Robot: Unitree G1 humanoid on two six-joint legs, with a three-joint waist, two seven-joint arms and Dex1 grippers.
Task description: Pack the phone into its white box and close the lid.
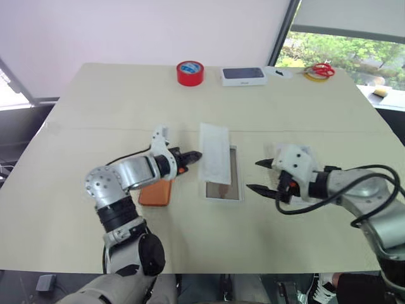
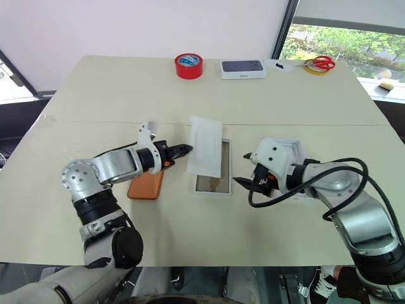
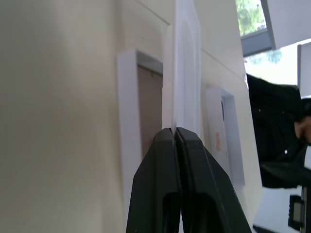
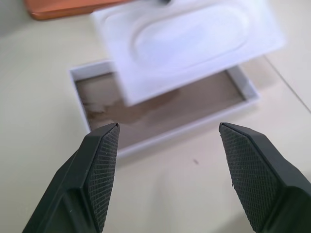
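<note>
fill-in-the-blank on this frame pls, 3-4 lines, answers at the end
1. The left gripper is shut on the flat white insert with an oval recess, held above the shallow white box with the ____ inside.
2. The right gripper has its fingers ____.
3. The orange smartphone lies on the ____ beside the box.

Missing words: brownish-grey; open; table

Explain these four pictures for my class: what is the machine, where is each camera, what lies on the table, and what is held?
A humanoid robot with two arms works at a beige table. Two pictures come from its head, two from its wrists. The left gripper is shut on a flat white insert with an oval recess, holding it over the shallow white box with a brownish inside. The right gripper is open, holding nothing. The orange phone lies under the left arm. At the far edge: red tape roll, dark-topped white box, red scissors.
</note>
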